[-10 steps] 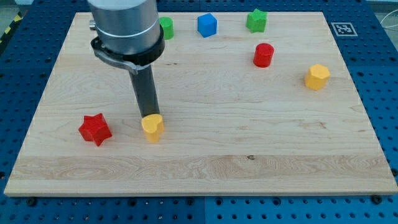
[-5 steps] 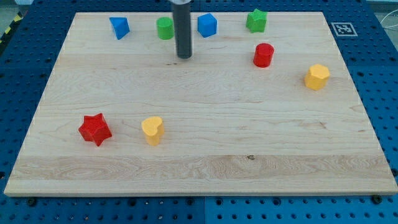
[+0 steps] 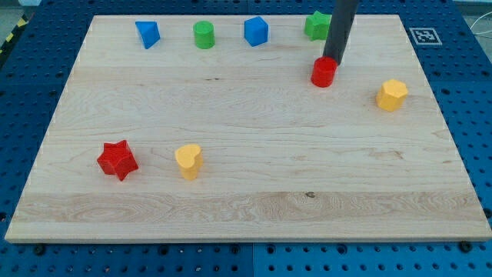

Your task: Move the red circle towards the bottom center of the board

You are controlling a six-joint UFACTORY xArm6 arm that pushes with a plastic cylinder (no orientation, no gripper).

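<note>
Since there is no pincer, nothing is held: my tip (image 3: 331,61) touches the red circle (image 3: 324,73) from above, near the surface's (image 3: 254,208) top right. Next, push it down and leftward.

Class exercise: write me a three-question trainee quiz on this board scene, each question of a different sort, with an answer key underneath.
1. True or false: my tip sits at the upper edge of the red circle.
2. Which block lies nearest the red star? A) yellow heart B) blue cube C) green star
3. Fill in: the rod partly hides the green ____.

Key: 1 true; 2 A; 3 star.
</note>
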